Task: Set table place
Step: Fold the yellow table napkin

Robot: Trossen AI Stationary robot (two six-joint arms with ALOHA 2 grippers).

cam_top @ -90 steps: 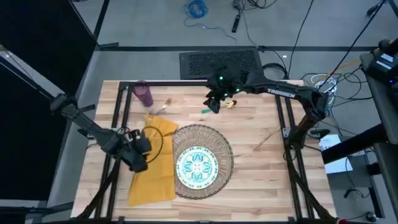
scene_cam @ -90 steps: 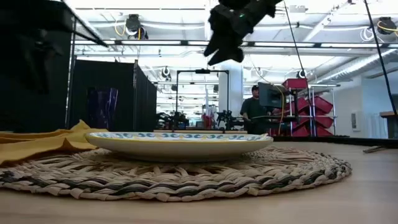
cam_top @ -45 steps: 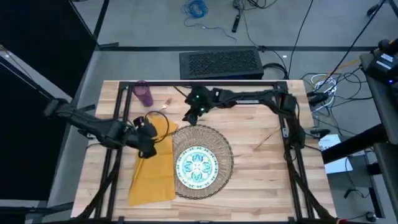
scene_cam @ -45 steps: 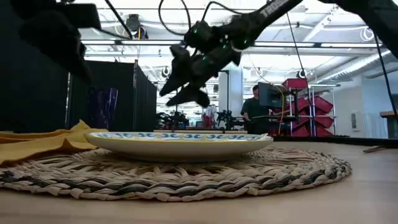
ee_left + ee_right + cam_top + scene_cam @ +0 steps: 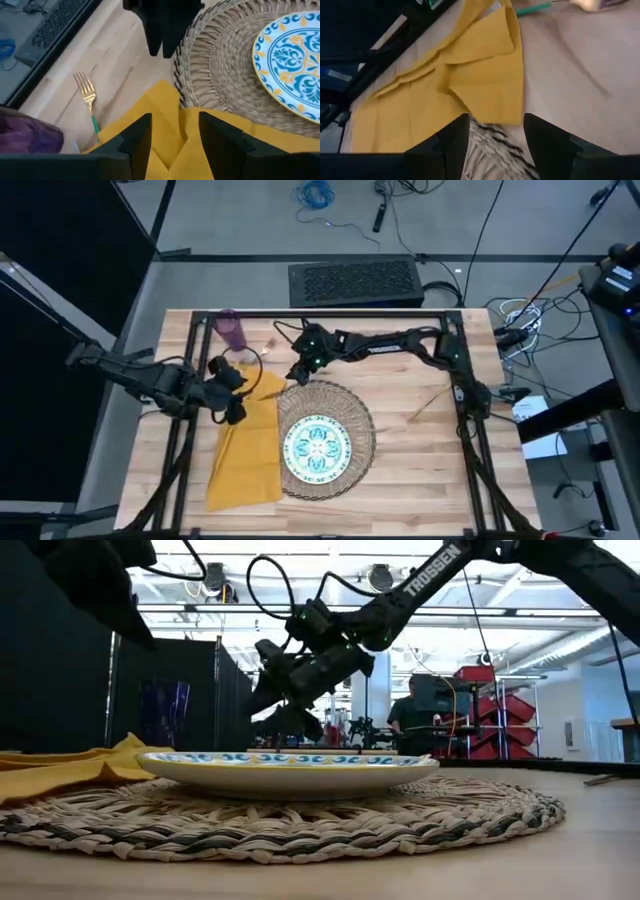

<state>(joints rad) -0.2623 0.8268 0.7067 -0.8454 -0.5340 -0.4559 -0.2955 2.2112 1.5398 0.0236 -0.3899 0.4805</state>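
The woven placemat (image 5: 350, 412) lies in the middle of the table (image 5: 410, 475), with the teal-patterned plate (image 5: 316, 446) on it. The mustard napkin (image 5: 246, 455) lies flat at its left. My left gripper (image 5: 175, 132) hovers open over the napkin's far end. My right gripper (image 5: 296, 370) hangs open above the placemat's far left edge and the napkin's far corner (image 5: 510, 30). A gold fork with a teal handle (image 5: 89, 102) lies just beyond the napkin. The purple cup (image 5: 231, 330) stands at the far left.
Another piece of cutlery (image 5: 430, 401) lies on the bare wood right of the placemat. Black rails (image 5: 330, 316) frame the table. Both arms crowd the far left part. A person (image 5: 405, 720) stands far off in the room behind.
My right gripper has swung from the table's far middle toward the left edge and down, to the placemat's far left rim. My left gripper has gone along the napkin toward the far edge. Napkin, plate and placemat have stayed put.
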